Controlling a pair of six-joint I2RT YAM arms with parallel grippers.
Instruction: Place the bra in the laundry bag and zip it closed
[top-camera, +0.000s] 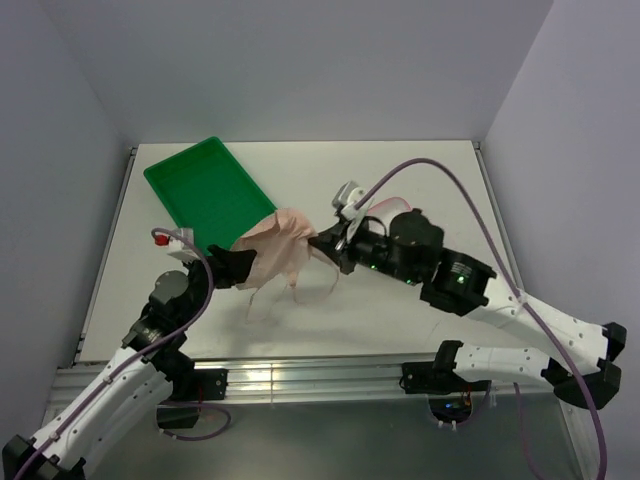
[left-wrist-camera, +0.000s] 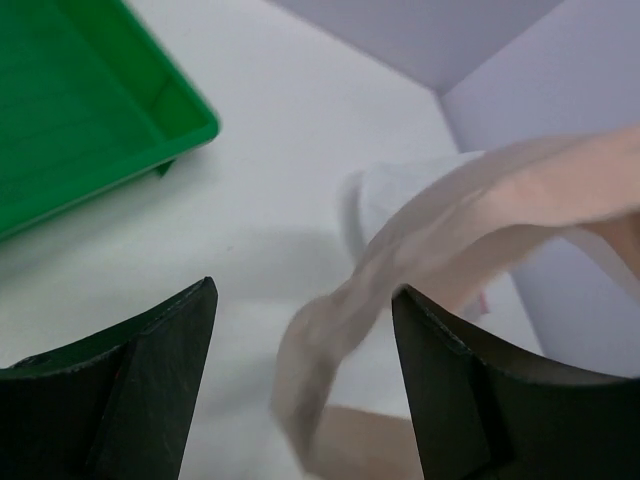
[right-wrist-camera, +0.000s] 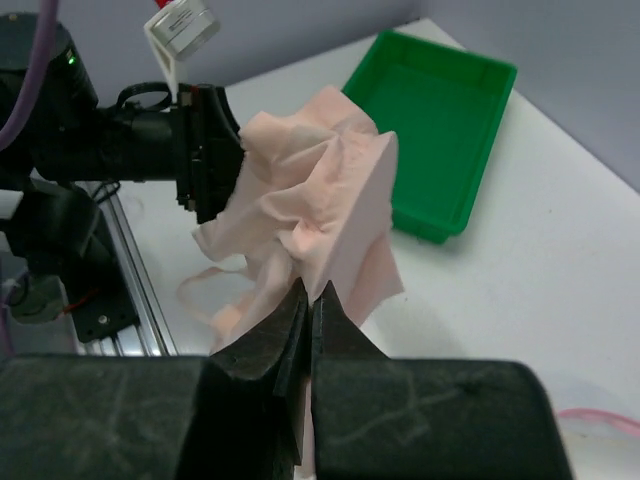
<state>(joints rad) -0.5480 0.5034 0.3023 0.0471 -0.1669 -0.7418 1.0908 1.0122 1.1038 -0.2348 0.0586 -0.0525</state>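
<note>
The bra (top-camera: 285, 240) hangs bunched in the air over the middle of the table (top-camera: 400, 320), just off the near corner of the green tray (top-camera: 205, 190), its thin straps trailing toward the tabletop. The right gripper (right-wrist-camera: 308, 300) has its jaws pressed tight together on a fold of the peach fabric, while the left gripper (left-wrist-camera: 305, 295) stands wide open with a band of the bra running loose through the gap. The laundry bag (top-camera: 385, 209) shows only as a white patch behind the right wrist, toward the far right of the table.
</note>
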